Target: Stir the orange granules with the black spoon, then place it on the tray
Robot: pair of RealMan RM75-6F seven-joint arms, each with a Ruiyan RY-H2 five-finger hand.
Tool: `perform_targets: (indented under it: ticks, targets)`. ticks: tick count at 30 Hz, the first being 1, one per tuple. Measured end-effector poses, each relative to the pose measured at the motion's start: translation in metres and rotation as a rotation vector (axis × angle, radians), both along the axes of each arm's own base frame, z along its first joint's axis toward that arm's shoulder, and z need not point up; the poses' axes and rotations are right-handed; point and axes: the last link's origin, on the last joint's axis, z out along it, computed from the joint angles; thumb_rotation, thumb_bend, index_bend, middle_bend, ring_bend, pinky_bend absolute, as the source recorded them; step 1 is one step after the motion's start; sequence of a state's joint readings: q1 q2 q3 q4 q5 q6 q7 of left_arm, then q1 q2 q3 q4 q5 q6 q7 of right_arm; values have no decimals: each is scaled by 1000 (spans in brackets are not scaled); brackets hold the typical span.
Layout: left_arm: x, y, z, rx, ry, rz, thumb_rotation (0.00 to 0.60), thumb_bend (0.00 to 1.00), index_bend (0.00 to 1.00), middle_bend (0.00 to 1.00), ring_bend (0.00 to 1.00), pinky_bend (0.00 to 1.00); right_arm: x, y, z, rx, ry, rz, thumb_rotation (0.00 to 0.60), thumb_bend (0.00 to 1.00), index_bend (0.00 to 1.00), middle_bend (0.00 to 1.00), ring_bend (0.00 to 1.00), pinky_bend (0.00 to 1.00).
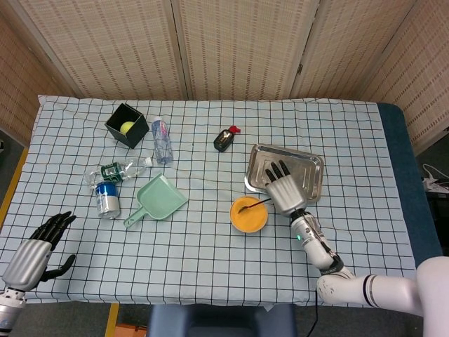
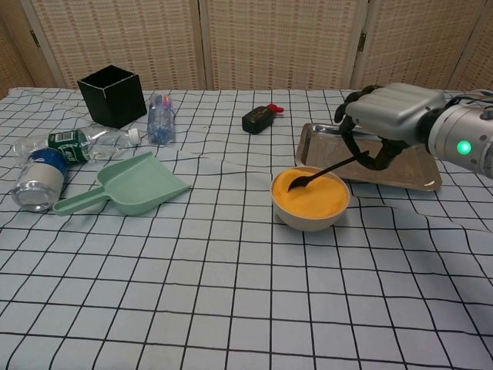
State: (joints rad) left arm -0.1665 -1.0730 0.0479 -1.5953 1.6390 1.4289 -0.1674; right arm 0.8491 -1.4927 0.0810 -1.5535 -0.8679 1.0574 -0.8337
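A white bowl (image 2: 310, 216) of orange granules (image 2: 312, 196) stands right of the table's middle, also seen as the bowl (image 1: 249, 215) from the head view. My right hand (image 2: 385, 116) hovers over the bowl's right side and grips the handle of the black spoon (image 2: 317, 174). The spoon's tip rests in the granules at the bowl's left part. From the head, my right hand (image 1: 282, 188) covers only the end of the spoon's handle. The steel tray (image 2: 400, 171) lies just behind the bowl. My left hand (image 1: 35, 251) hovers open at the table's near left corner.
A green scoop (image 2: 127, 185), a can (image 2: 35, 179) and two lying plastic bottles (image 2: 159, 117) occupy the left half. A black box (image 2: 112, 94) stands at the back left, holding a yellow ball (image 1: 127, 127). A small black bottle (image 2: 259, 118) lies behind the bowl.
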Motion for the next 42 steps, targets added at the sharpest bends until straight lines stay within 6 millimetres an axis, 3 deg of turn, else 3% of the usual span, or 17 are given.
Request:
perform_targets:
  ticks: [14, 30, 42]
  targets:
    - [1, -1, -1, 2, 3, -6, 600, 385, 0, 0, 0, 169, -2, 9, 16, 73, -57, -99, 600, 925, 1000, 149, 0, 0]
    - [0, -1, -1, 3, 9, -3, 600, 384, 0, 0, 0, 169, -2, 15, 33, 30, -131, -69, 600, 926, 1000, 149, 0, 0]
    - [2, -1, -5, -6, 21, -4, 600, 386, 0, 0, 0, 169, -22, 37, 45, 69, -115, -97, 600, 925, 1000, 149, 0, 0]
